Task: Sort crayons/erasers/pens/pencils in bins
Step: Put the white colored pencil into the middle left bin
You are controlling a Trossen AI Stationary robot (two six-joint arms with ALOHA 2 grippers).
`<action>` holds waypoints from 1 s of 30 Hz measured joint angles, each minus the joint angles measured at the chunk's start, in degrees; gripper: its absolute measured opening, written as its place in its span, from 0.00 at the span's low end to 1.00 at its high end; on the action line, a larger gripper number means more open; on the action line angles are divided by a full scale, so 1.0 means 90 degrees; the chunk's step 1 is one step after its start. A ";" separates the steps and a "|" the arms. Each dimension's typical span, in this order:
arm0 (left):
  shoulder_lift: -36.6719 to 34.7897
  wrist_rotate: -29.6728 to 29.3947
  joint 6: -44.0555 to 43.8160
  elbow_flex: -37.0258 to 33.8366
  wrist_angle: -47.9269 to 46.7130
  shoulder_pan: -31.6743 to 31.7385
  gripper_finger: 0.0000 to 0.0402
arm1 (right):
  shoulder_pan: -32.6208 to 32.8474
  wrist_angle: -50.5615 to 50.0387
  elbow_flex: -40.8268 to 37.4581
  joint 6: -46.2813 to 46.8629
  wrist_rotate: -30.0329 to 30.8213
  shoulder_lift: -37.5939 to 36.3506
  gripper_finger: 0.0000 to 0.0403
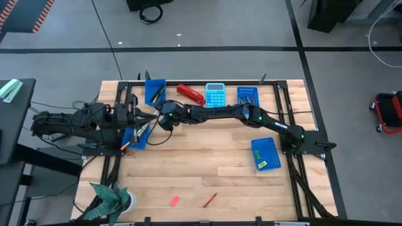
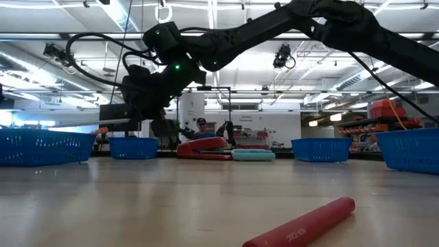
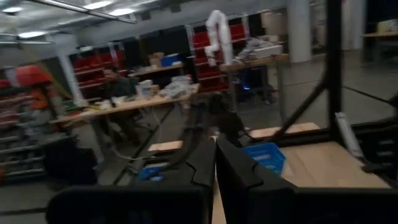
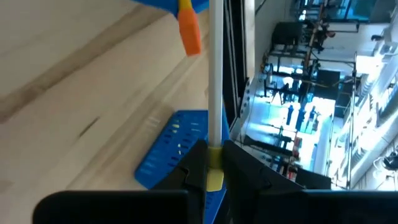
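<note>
White pencil (image 4: 215,74) is sitting clamped in the right gripper (image 4: 212,163), left of centre in the high view, long axis running straight out past the fingers, ferrule end in the jaws. Carrying step; next: lining it over a bin (image 1: 136,137), then releasing. Left gripper (image 3: 215,163) is idling shut, empty.

High: straight down on whole table (image 1: 207,157). Low: tabletop level, facing room. Wrists: close past own fingers. All share table.

Grey concrete floor (image 1: 251,25) w/ black tape lines; ceiling strip lights (image 2: 226,27); red shelving (image 3: 93,62).
</note>
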 joint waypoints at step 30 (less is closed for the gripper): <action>0.0015 -0.0932 -0.0397 0.0204 0.0131 0.0002 0.08 | 0.0393 0.0243 -0.0008 -0.0416 -0.0462 -0.0015 0.23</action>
